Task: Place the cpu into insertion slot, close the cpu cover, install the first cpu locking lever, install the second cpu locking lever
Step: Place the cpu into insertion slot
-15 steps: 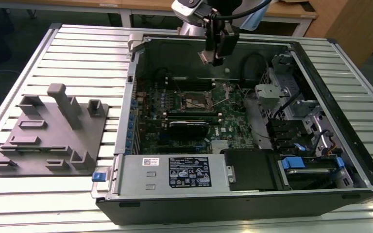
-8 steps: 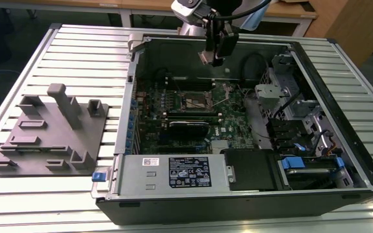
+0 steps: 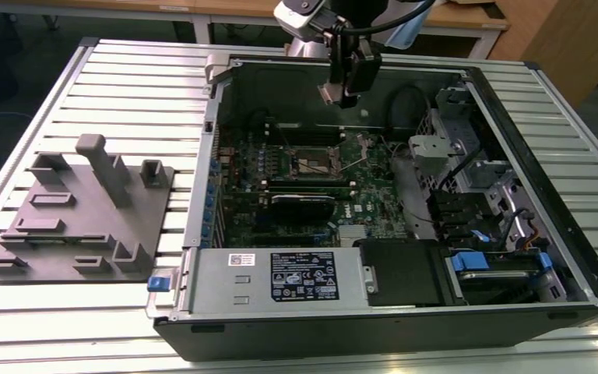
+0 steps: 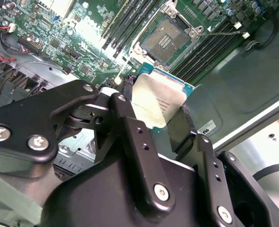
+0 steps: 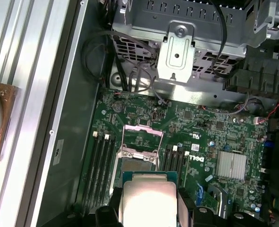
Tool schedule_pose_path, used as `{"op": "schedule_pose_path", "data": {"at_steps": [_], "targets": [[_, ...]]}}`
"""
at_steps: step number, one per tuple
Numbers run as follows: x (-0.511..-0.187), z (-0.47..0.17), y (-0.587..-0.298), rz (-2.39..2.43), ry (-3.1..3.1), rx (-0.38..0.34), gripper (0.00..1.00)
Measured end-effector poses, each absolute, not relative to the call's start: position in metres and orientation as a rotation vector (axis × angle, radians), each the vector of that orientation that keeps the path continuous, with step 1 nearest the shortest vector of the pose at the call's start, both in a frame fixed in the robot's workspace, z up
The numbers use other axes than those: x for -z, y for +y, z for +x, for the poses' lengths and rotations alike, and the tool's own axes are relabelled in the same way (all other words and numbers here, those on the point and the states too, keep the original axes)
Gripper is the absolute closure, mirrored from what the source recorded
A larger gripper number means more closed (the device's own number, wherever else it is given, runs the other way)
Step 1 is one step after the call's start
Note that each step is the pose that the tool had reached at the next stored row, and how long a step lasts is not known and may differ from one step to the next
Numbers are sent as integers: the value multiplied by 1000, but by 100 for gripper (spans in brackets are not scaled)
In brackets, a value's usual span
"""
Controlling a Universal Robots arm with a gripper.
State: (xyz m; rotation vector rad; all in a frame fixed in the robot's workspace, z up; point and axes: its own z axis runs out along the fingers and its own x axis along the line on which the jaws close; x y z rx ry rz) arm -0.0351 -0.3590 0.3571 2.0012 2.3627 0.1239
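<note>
A slatted metal tabletop (image 3: 122, 78) carries an open computer case (image 3: 382, 339), board facing up. The jaws are clenched on the cpu (image 4: 159, 101) (image 5: 148, 198), its gripped end hidden behind their black bodies in both wrist views; it hangs clear above the insertion slot (image 5: 138, 163). The slot lies bare, the cpu cover (image 5: 142, 127) tilted open, memory slots (image 5: 101, 165) close on either side.

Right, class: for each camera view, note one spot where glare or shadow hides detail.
Second wrist view: glare whites out a patch of the circuit board, and the chip has a shiny face. First wrist view: the chip looks washed pale. Exterior view: the inside of the computer case is shaded, while the slats of the table are bright.
</note>
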Motion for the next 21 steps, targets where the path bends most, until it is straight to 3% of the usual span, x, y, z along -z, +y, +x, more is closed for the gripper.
{"op": "schedule_pose_path", "data": {"at_steps": [21], "targets": [[-348,-35,-359,2078,2292,-122,46]]}}
